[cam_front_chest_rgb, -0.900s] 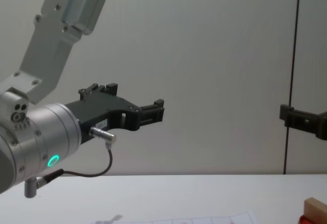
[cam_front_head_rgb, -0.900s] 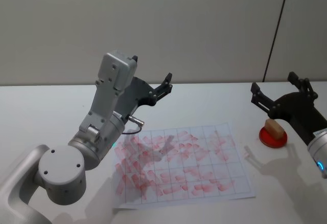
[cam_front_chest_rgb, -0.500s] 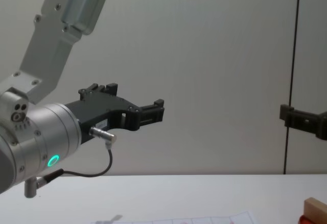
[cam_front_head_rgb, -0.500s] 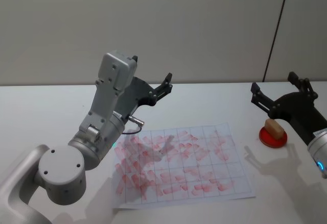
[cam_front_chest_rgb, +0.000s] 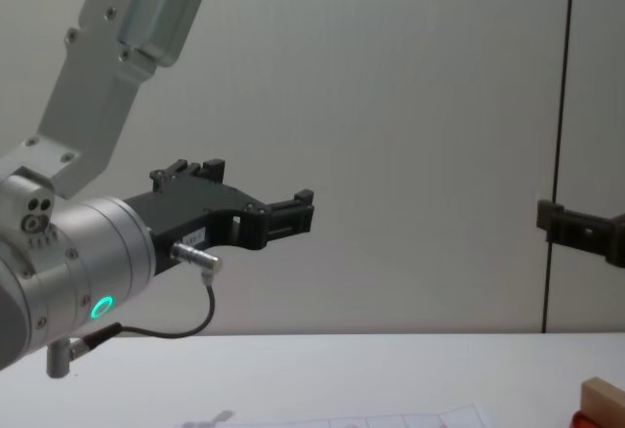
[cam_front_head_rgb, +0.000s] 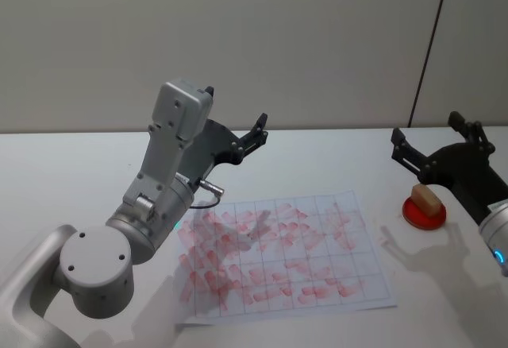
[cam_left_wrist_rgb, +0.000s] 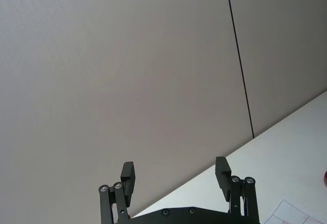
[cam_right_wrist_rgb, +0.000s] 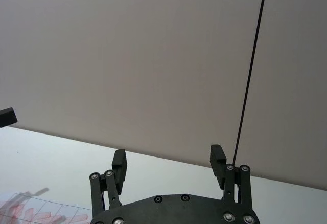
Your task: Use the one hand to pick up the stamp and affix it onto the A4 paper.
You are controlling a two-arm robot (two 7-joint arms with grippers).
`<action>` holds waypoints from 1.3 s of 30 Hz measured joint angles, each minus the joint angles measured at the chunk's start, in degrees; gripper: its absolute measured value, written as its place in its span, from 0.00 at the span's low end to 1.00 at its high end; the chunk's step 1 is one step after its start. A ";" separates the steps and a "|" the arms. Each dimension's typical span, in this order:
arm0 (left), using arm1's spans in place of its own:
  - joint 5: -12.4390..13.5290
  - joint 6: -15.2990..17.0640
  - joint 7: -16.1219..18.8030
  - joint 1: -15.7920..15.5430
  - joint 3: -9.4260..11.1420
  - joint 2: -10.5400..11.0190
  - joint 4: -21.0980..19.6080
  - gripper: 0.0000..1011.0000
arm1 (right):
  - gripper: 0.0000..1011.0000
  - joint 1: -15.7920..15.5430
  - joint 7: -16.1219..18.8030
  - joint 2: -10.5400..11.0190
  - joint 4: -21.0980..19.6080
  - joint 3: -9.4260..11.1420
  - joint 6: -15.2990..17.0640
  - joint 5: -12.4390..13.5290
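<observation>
The tan wooden stamp rests on a flat red round disc at the table's right; its top corner also shows low down in the chest view. My right gripper hovers open just above and behind the stamp, holding nothing; its spread fingers show in the right wrist view. The A4 paper, a gridded white sheet covered in pinkish-red marks, lies flat at mid table. My left gripper is raised over the paper's far left corner, open and empty.
The white table has free surface to the left and behind the paper. A plain wall with a dark vertical seam stands behind. The left arm's silver elbow looms over the near left.
The right gripper has drifted very slightly to the right. The left arm, the stamp and the paper have not moved.
</observation>
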 joint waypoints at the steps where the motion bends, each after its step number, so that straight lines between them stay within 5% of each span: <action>1: 0.00 0.00 0.00 0.00 0.00 0.00 0.00 0.99 | 0.99 0.04 0.01 0.02 0.06 0.05 0.06 0.09; 18: 0.00 0.00 0.00 0.00 0.00 0.00 0.00 0.99 | 0.99 3.95 2.06 0.90 6.97 2.40 6.05 3.15; 39: 0.00 0.00 -0.01 0.00 0.00 0.00 0.00 0.99 | 0.99 7.99 6.39 0.61 17.30 2.07 11.04 -1.01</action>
